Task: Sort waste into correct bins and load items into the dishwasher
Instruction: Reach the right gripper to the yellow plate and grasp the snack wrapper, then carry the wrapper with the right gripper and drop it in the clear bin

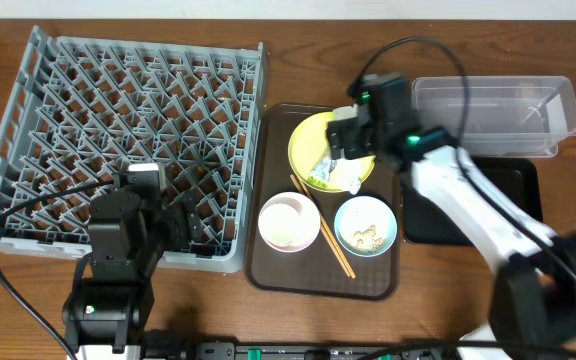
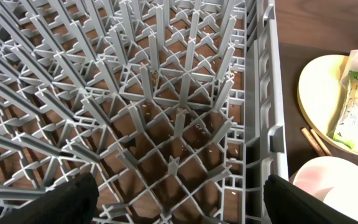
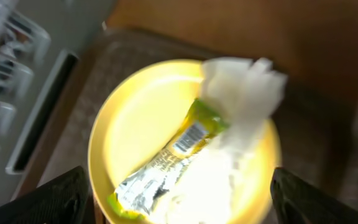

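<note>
Nearest, the left claw [image 2: 185, 205] hangs spread wide and empty over the near right part of the grey dish rack [image 1: 118, 100]. The rack holds nothing, and the claw looks parked there until dishes are ready to load.

Right of the rack sits the brown serving tray [image 1: 268, 272]. On its near half stand the pinkish-white bowl [image 1: 289, 221] on the left and the light blue bowl [image 1: 340, 232] on the right, which has beige crumbs [image 1: 370, 236] in its bottom. The chopsticks [image 1: 326, 237] lie slanted between the two bowls.

Farther back on the tray is the yellow plate [image 3: 135, 124]. The right claw [image 3: 188, 199] hovers directly above it, fingers spread with nothing between them. It is likely lined up to lift the rubbish off first, so the plate can go to the rack clean.

The wrapper [image 3: 173, 155] lies flat and diagonal on the plate, green and yellow at the ends and silvery in the middle, with a small barcode label. One end tucks against the crumpled white napkin [image 3: 241, 93], which covers the plate's right side.

To the right, off the tray, wait the black tray [image 1: 523, 178] and, farthest, the clear tub [image 1: 493, 105]. I can see nothing in either.
</note>
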Motion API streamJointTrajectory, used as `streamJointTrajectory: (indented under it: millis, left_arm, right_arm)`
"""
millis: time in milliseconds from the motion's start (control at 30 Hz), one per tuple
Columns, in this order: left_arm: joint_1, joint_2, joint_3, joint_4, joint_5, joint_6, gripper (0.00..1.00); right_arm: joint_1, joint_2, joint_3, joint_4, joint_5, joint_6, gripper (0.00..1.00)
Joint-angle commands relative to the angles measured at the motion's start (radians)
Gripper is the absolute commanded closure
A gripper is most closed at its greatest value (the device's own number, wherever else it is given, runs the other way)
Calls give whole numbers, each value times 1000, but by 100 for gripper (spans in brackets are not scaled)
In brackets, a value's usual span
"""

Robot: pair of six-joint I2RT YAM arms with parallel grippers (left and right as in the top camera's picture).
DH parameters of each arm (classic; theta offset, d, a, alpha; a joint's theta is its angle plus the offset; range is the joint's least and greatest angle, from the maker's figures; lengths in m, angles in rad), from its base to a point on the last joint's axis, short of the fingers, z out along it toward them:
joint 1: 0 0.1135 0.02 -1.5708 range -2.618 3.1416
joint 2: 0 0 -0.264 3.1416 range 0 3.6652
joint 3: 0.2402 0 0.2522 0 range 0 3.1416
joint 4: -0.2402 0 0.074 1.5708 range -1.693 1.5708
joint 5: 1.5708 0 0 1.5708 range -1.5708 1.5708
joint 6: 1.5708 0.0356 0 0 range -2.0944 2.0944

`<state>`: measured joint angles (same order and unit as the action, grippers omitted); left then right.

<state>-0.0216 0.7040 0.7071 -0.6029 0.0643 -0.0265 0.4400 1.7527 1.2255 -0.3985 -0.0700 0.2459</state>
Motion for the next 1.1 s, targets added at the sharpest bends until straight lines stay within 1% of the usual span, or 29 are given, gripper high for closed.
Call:
streamJointTrajectory:
  millis: [0, 67, 233, 333, 400, 467, 500, 567, 667, 900, 1067]
  left_arm:
    - [4, -2, 26, -2, 2, -5, 12]
    - [5, -2, 26, -2, 2, -5, 12]
    - [5, -2, 26, -2, 2, -5, 12]
    - [5, -2, 26, -2, 2, -5, 12]
    - [5, -2, 26, -2, 2, -5, 12]
    - [4, -2, 26, -2, 2, -5, 12]
    - [5, -2, 26, -2, 2, -5, 12]
    - [4, -2, 26, -2, 3, -5, 12]
    - [5, -2, 26, -2, 2, -5, 12]
    - [5, -2, 26, -2, 2, -5, 12]
    - [5, -2, 26, -2, 2, -5, 12]
  right_arm:
    - [48, 74, 14, 31, 31, 76, 12]
    - [68, 114, 14, 49, 55, 106, 12]
    - [103, 180, 14, 58, 108, 180, 21]
    - [118, 200, 14, 56, 108, 203, 31]
    - [124, 208, 14, 57, 108, 207, 46]
    - [125, 211, 14, 52, 107, 214, 64]
    - [125, 211, 14, 46, 108, 214, 71]
    - [125, 211, 14, 38, 108, 214, 84]
    - [125, 211, 14, 38, 108, 214, 99]
    - [82, 138, 39, 47, 126, 209, 99]
    - [-18, 12, 55, 49, 161, 204, 99]
